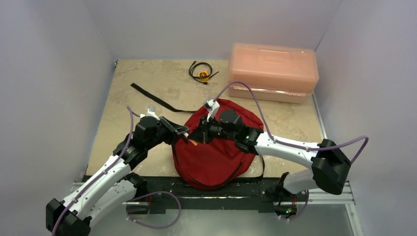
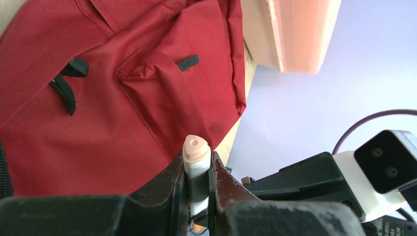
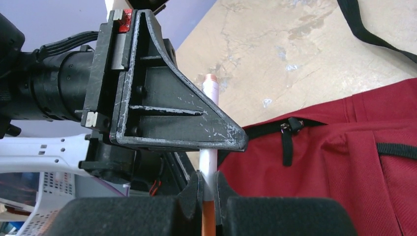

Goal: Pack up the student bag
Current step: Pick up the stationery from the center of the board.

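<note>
The left gripper and the right gripper were both clamped on one marker over the red bag, which lay flat at the near middle of the table. Beyond it lay a black strap, then a coiled cable and a pink box by the far wall.

We see the dark red soft fabric backpack lying flat and slightly rumpled near the front edge of the beige tabletop, black zipper pulls showing. Whether its main zip is open, we cannot quite tell.
</note>
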`<state>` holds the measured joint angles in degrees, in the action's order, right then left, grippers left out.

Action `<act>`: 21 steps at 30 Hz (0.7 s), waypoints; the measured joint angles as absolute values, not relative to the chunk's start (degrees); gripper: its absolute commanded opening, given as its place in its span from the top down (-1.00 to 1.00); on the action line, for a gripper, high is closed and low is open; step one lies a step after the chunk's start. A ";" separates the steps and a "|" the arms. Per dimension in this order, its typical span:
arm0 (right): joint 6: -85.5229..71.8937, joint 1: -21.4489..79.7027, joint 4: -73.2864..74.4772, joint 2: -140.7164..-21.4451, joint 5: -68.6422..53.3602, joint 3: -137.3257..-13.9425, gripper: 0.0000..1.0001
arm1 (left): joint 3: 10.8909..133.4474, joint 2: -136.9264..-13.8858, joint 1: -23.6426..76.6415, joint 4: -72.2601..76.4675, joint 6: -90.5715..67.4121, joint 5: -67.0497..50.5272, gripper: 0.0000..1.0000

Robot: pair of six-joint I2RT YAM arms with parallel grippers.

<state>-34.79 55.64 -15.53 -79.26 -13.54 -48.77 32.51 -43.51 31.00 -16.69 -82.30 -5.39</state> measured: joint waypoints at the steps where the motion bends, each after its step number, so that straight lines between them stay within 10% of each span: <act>1: -34.65 55.81 -14.72 -78.78 -13.13 -48.71 0.70 | 32.45 -43.62 31.42 -16.29 -82.15 -5.34 1.00; 4: -33.65 56.29 -11.31 -76.42 -12.40 -48.71 -0.20 | 32.42 -43.75 32.45 -15.33 -81.12 -5.89 1.00; 10: -30.06 55.81 -1.19 -63.99 -11.27 -48.51 -0.75 | 32.45 -44.64 32.77 -14.96 -76.60 -6.44 1.00; 21: -30.35 52.93 2.11 -55.90 -13.93 -43.03 -0.39 | 33.85 -56.62 37.58 -2.37 -73.91 -12.93 1.00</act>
